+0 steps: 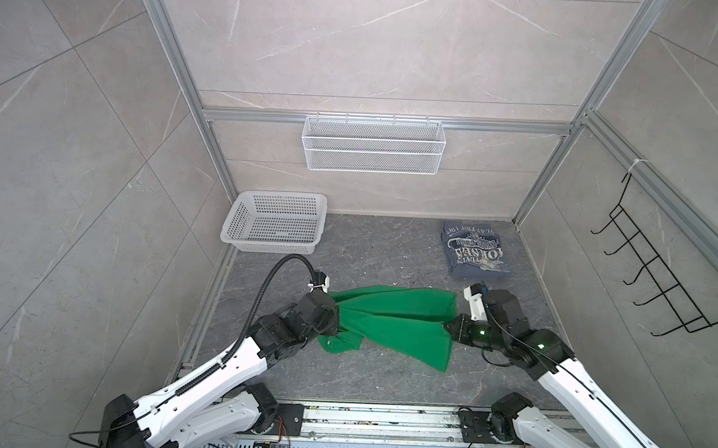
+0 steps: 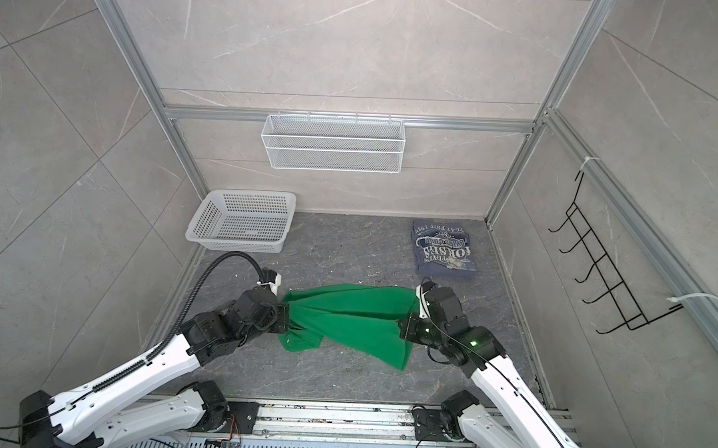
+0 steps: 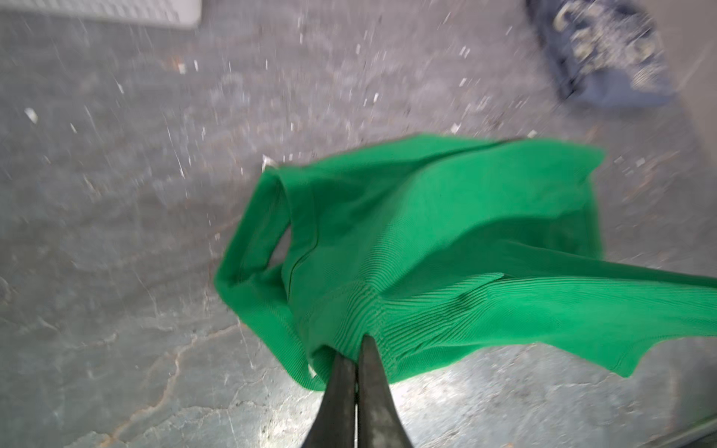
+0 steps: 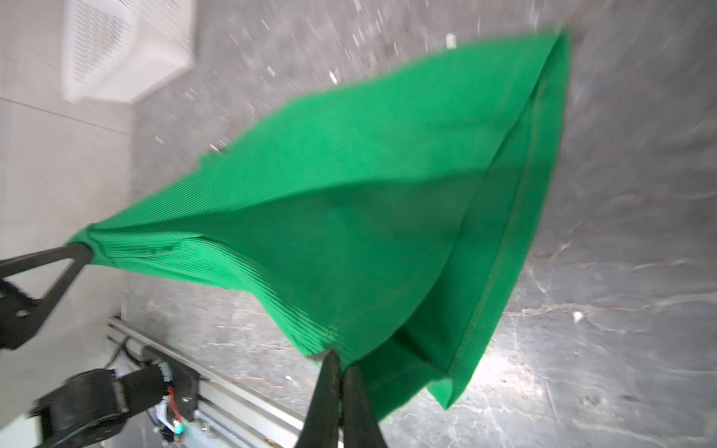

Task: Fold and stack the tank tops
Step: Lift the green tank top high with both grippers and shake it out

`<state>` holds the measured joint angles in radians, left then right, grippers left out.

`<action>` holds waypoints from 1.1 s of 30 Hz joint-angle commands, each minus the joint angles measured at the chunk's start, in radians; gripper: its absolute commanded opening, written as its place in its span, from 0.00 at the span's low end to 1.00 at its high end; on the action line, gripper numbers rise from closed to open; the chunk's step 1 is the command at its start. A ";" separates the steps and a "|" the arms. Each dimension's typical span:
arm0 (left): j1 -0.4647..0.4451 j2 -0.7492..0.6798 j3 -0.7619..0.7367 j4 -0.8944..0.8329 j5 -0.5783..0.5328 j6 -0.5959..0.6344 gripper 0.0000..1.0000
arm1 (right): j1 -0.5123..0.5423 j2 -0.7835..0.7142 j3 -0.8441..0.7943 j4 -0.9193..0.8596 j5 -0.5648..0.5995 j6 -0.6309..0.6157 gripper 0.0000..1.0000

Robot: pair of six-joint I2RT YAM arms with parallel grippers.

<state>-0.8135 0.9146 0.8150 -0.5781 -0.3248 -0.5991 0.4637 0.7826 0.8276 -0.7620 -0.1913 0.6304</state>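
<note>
Nearest the camera runs the metal rail (image 1: 382, 417) that carries both arm bases, and from it the left arm (image 1: 218, 368) and right arm (image 1: 570, 392) reach out over the dark stone surface (image 1: 381, 251) toward each other. Between them hangs the green tank top (image 1: 390, 322), at mid-depth and roughly central. The left jaws are pressed fully together on ribbed cloth beside a strap loop at its left end, and the right jaws are closed just as tightly on cloth close to a stitched edge at its right end. Gripped at opposite ends like this, the fabric is drawn into a taut ridge from one pinch to the other, while loose panels sag on the near side; whether those panels touch the surface is hard to tell, as both wrist views are blurred. The hold looks meant to spread the garment out so it can be laid flat for folding. The slate-blue tank top (image 1: 477, 251) lies at the far right, already folded into a compact rectangle with its white lettering up, likely the base of the stack, so the green one appears to be the remaining piece. A white plastic basket (image 1: 234, 223) sits in the far left corner, well apart from both tops.
</note>
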 commanded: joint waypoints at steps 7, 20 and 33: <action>0.004 -0.147 0.283 -0.122 -0.017 0.161 0.00 | -0.002 -0.116 0.433 -0.240 0.155 -0.127 0.00; 0.004 -0.178 0.575 -0.180 0.276 0.199 0.00 | -0.002 -0.077 0.763 -0.202 0.050 -0.109 0.00; 0.050 0.468 0.472 -0.024 0.050 0.227 0.00 | -0.016 0.289 0.378 -0.014 0.397 -0.125 0.00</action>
<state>-0.7982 1.2472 1.2804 -0.6472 -0.2169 -0.4042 0.4610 0.9855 1.2556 -0.8684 0.1135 0.5285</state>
